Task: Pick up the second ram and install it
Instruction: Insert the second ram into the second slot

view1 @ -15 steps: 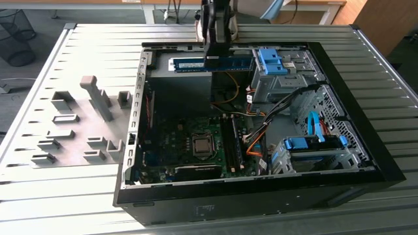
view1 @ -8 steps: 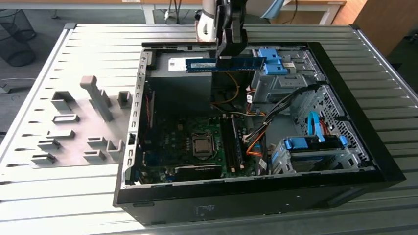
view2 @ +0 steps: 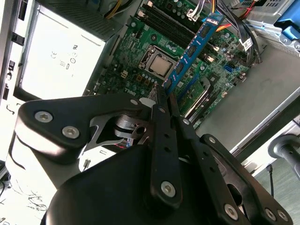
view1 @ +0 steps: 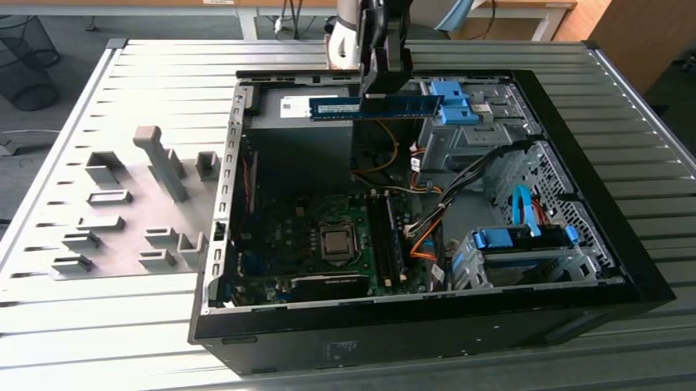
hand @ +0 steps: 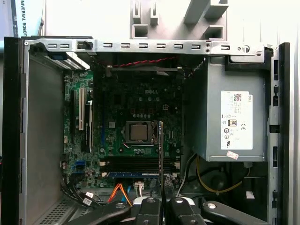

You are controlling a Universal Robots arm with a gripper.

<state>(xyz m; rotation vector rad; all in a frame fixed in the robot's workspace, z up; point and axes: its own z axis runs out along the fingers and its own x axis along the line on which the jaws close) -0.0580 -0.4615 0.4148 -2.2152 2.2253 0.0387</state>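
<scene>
The second ram (view1: 376, 107), a long blue stick with black chips, hangs level above the open computer case, over the motherboard. My gripper (view1: 384, 91) is shut on its middle from above. In the second wrist view the ram (view2: 193, 47) juts out from the closed fingers (view2: 161, 122) over the motherboard. In the first wrist view I see the ram (hand: 161, 150) edge-on, and it crosses the long black slots (hand: 140, 164) at a right angle. The slots (view1: 386, 236) lie well below and nearer the case front than the stick.
The black case (view1: 609, 195) lies open on a slatted metal table (view1: 130, 326). Grey holder blocks (view1: 130, 220) stand on the exterior view's left. Blue drive brackets (view1: 522, 240), orange and black cables (view1: 429, 236) and the processor socket (view1: 337, 242) crowd the case.
</scene>
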